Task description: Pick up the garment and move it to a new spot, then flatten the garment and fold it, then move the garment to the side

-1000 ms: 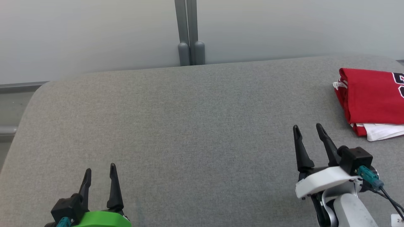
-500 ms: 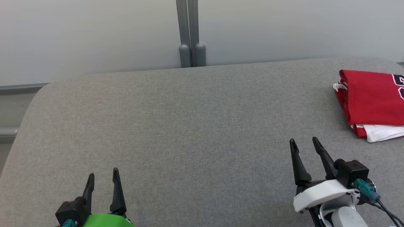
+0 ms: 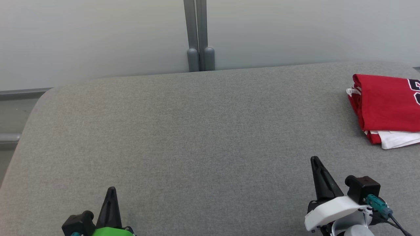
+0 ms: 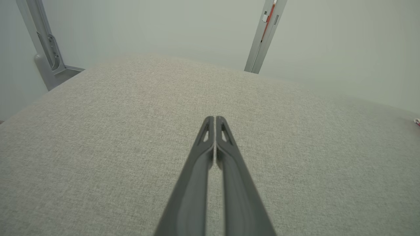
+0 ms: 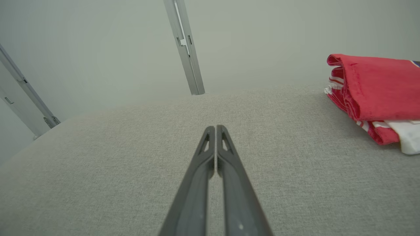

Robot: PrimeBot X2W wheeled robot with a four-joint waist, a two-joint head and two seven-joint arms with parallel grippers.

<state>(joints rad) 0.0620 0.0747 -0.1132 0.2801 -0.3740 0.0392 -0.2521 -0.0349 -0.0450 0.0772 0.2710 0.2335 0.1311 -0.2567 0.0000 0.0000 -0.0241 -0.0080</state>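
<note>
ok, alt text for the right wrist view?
The right gripper, shut and empty, points across a grey padded surface. A folded red-and-white garment lies apart from it at the right edge. A metal post stands against the pale wall behind.

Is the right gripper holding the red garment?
No, the right gripper is shut on nothing, and the folded red garment lies apart from it on the grey surface.

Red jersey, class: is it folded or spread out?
Folded: the red jersey lies in a compact stack with layered edges showing, on the grey surface.
</note>
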